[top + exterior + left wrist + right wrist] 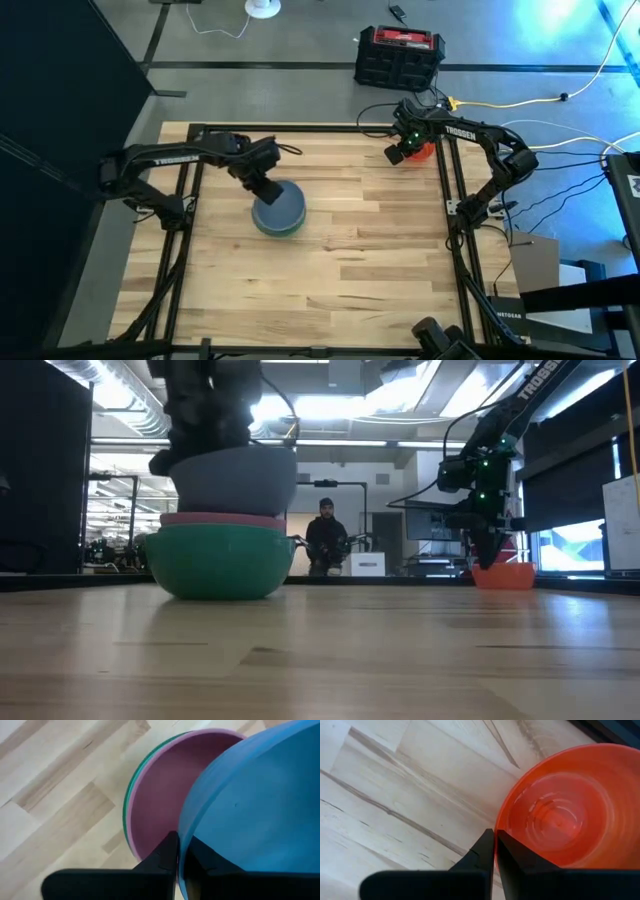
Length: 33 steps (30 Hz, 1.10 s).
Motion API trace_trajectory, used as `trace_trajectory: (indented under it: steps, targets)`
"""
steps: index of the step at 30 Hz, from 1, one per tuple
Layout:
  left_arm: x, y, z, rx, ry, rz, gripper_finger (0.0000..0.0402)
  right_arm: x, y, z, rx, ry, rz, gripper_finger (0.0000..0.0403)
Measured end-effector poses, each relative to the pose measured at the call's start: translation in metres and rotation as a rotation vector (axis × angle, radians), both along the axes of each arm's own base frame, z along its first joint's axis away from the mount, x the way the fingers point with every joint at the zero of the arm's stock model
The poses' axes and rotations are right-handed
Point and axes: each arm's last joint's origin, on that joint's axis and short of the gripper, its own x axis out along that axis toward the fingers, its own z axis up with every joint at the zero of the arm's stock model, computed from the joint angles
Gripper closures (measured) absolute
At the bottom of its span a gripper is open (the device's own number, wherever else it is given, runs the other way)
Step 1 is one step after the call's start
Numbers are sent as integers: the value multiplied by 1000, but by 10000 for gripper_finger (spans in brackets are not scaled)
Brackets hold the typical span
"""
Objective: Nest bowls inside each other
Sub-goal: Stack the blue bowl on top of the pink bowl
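Over table (pixel 350 250) centre-left, my L gripper (pixel 177 865) clamps blue bowl (pixel 250 810) rim above pink bowl (pixel 160 795) nested in green bowl (pixel 220 560). R gripper (pixel 495 852) pinches orange-red bowl (pixel 565 810) rim, far-right corner.

Left gripper (pixel 177 851) pinching the rim of a light blue bowl (pixel 250 815) over a pink bowl (pixel 165 790).

The two dark fingers (pixel 162 857) meet on the blue bowl's rim, one outside the wall and one inside, with the rim between them. The blue bowl sits tilted, overlapping the pink bowl and covering part of its opening. A thin green rim (pixel 131 790) of another bowl shows around the pink one's outer edge, so the pink bowl sits inside it. All rest above a light wooden tabletop (pixel 55 795) of joined planks.
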Motion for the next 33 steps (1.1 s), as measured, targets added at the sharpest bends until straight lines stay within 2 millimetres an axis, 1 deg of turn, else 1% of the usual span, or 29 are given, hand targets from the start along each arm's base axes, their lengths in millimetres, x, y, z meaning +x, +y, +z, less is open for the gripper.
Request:
trace_trajectory:
  steps: [4,12,21,25,28,30,33]
  targets:
    - [3,2,-8,-3,38,-31,401,1,1,0,2,2,6,403]
    - [-2,10,-10,18,72,-59,401,29,25,5,-15,-7,123,403]
    - [-7,20,-12,38,110,-90,401,57,55,12,-36,-21,255,403]
    - [-8,24,-11,50,100,-96,401,80,78,33,-104,-45,361,403]
    - [-9,26,-13,52,101,-106,401,98,93,55,-156,-71,422,403]
    - [-10,25,-18,40,108,-107,401,107,103,70,-183,-70,454,403]
    - [-16,21,-35,-8,140,-116,401,120,116,95,-235,-103,500,403]
